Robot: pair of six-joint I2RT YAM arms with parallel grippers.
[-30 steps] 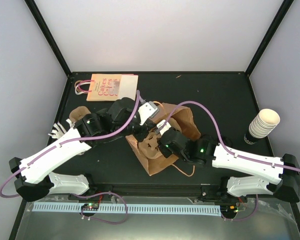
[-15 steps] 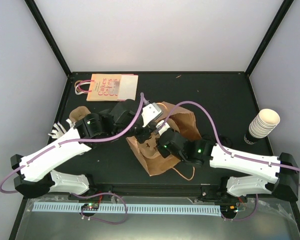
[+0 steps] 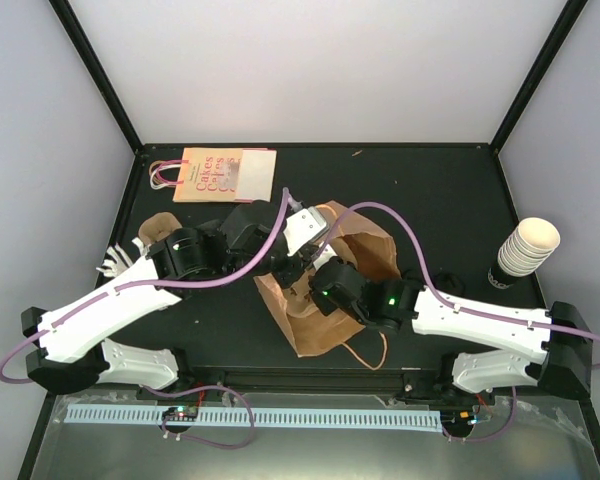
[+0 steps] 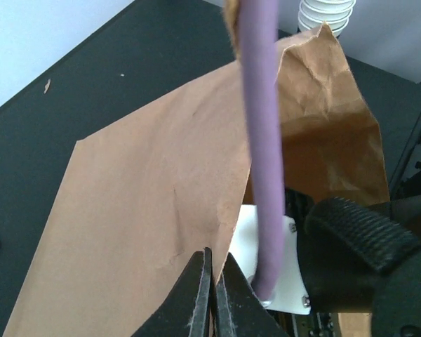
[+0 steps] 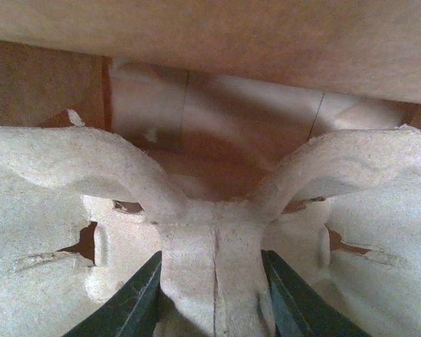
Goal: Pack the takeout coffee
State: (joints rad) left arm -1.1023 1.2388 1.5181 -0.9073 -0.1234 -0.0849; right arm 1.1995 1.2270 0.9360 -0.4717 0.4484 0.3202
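Bench (image 3: 430, 180) is black, with white walls (image 3: 330, 70) round it. Near the arms stands a brown paper bag (image 3: 315, 330) with a pulp tray (image 5: 56, 175) inside. The right pincer (image 5: 212, 295) reaches in, clamped on the tray's middle rib. The left pincer (image 4: 212, 281) is pinched together on the bag's edge. Farther right stands a stack of cups (image 3: 528, 245). The takeout coffee cannot be seen.

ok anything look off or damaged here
The brown paper bag stands upright, creased and crumpled, its top edge pinched in the left gripper. Inside it the right gripper holds a pulp tray with ragged slits. No spill shows.
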